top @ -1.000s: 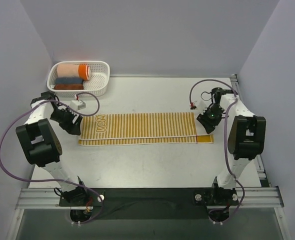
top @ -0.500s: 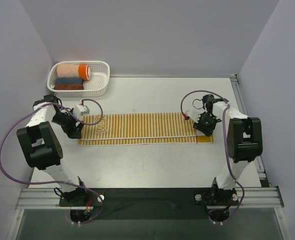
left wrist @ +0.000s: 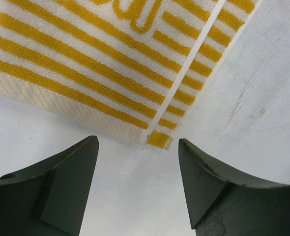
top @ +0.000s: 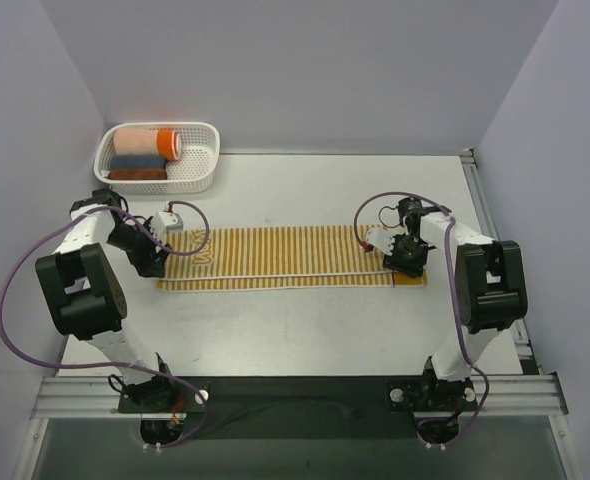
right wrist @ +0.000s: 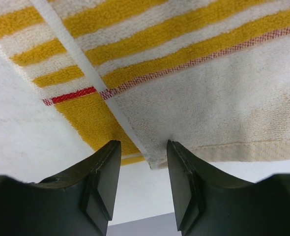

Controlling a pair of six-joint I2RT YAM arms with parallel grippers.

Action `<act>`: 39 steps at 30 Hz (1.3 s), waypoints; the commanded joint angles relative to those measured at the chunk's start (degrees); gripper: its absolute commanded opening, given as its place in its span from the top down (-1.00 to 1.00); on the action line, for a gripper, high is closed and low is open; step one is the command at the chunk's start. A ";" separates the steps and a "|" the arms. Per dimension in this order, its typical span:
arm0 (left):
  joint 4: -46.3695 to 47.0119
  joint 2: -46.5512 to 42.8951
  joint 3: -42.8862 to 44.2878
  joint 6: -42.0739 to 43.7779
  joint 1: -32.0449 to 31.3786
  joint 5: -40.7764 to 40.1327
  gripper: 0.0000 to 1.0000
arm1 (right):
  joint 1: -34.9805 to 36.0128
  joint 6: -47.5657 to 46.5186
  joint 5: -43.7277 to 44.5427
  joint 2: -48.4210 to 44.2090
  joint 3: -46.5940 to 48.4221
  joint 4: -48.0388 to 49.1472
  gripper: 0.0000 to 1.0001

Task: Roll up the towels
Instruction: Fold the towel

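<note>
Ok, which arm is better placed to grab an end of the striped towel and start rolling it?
Probably the right. The right gripper has its jaws astride an end corner of the towel, ready to pinch. The left gripper is open but short of its corner, over bare table.

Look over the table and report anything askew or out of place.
The striped towel is folded unevenly: the lower layer peeks out along the near edge, and its mustard end band sticks out past the upper layer at the right end. Nothing spilled or damaged shows.
</note>
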 commanded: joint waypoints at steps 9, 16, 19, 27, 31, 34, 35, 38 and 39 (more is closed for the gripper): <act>-0.64 -0.71 2.90 0.18 -0.10 3.08 -0.53 | 0.40 -3.47 4.25 -2.31 -3.86 5.28 0.35; -0.55 -0.36 3.26 0.01 -0.10 3.96 -0.50 | 0.66 -2.94 4.25 -4.07 -3.42 5.37 0.83; -0.55 -0.36 3.26 0.09 -0.10 4.22 -0.47 | 0.75 -2.77 4.25 -4.95 -2.80 4.23 1.00; -0.64 -2.29 -0.60 6.67 -0.62 3.35 -0.28 | 0.92 -1.54 3.55 -3.89 -0.34 1.94 1.00; -0.64 -2.73 -2.98 10.90 -1.24 0.19 -0.25 | 1.19 -0.75 3.72 -3.28 0.36 1.06 1.00; -0.55 -2.38 -4.12 13.01 -1.24 -1.13 -0.25 | 1.45 -0.13 3.46 -3.36 0.54 0.44 1.00; -0.55 -2.21 -4.30 13.36 -1.41 -1.40 -0.25 | 1.45 -0.13 3.46 -3.37 0.54 0.27 1.00; -0.20 -1.94 -4.92 14.51 -2.03 -2.19 -0.25 | 1.45 0.04 3.46 -3.28 0.63 -0.08 1.00; 0.15 -1.94 -5.27 14.94 -2.20 -2.71 -0.25 | 1.36 0.04 3.55 -3.28 0.63 -0.17 1.00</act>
